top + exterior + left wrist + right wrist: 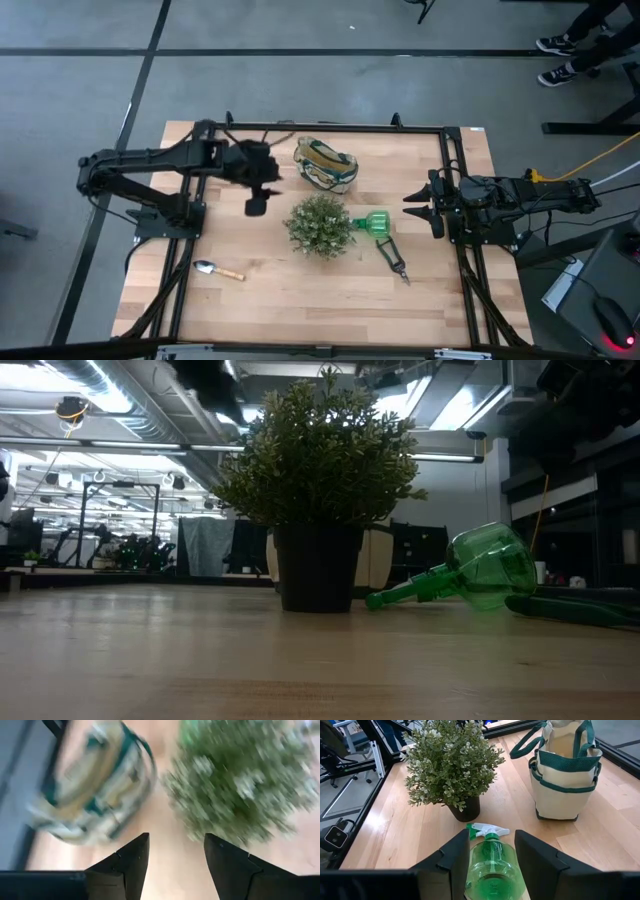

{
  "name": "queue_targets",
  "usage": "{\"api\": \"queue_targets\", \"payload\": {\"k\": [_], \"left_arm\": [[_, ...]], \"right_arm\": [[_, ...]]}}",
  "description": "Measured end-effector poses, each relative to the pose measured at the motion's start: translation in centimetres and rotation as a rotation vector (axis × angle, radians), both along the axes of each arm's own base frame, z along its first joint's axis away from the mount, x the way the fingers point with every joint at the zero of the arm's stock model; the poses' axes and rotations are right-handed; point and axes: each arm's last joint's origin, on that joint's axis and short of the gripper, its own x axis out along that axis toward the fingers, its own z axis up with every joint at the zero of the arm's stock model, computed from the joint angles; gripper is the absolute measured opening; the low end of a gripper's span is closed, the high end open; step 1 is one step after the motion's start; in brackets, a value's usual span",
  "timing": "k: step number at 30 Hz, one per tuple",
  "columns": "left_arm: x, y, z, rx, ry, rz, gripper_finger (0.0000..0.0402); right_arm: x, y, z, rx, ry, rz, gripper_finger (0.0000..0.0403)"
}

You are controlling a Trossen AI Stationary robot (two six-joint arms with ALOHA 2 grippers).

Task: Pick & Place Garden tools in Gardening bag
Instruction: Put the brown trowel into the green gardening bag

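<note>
Left tool [257, 205], spread and empty, hovers between bag [325, 165] and plant [319, 225]; next reach the trowel [218, 270]; right tool [436, 203] waits half-spread.

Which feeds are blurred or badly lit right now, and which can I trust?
Left wrist view: the bag and plant are smeared by motion blur; only the left tool itself is crisp. Low view: dim and backlit, the plant's pot nearly black against bright ceiling lights. High view and right wrist view: sharp and evenly lit, the green spray bottle clear.
</note>
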Motion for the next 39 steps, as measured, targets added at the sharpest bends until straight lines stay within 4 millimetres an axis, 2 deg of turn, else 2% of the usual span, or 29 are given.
{"api": "queue_targets", "payload": {"k": [4, 9, 15, 23, 29, 39], "left_arm": [[-1.0, -1.5, -0.9, -0.036, 0.142, -0.035, 0.0185], [-1.9, -2.4, -1.8, -0.013, 0.276, -0.112, 0.0183], [-2.2, -2.9, -2.7, -0.033, 0.32, -0.116, 0.0182], [-2.8, -4.6, -3.7, -0.056, 0.401, -0.163, 0.0182], [-3.6, -6.3, -5.8, -0.105, 0.486, -0.278, 0.0182], [-5.3, -9.4, -9.8, -0.098, 0.591, -0.364, 0.0182]], "right_arm": [[0.0, 0.0, 0.0, 0.0, 0.0, 0.0, 0.016], [0.0, 0.0, 0.0, 0.0, 0.0, 0.0, 0.016], [0.0, 0.0, 0.0, 0.0, 0.0, 0.0, 0.016], [0.0, 0.0, 0.0, 0.0, 0.0, 0.0, 0.016], [0.0, 0.0, 0.0, 0.0, 0.0, 0.0, 0.016], [0.0, 0.0, 0.0, 0.0, 0.0, 0.0, 0.016]]}}
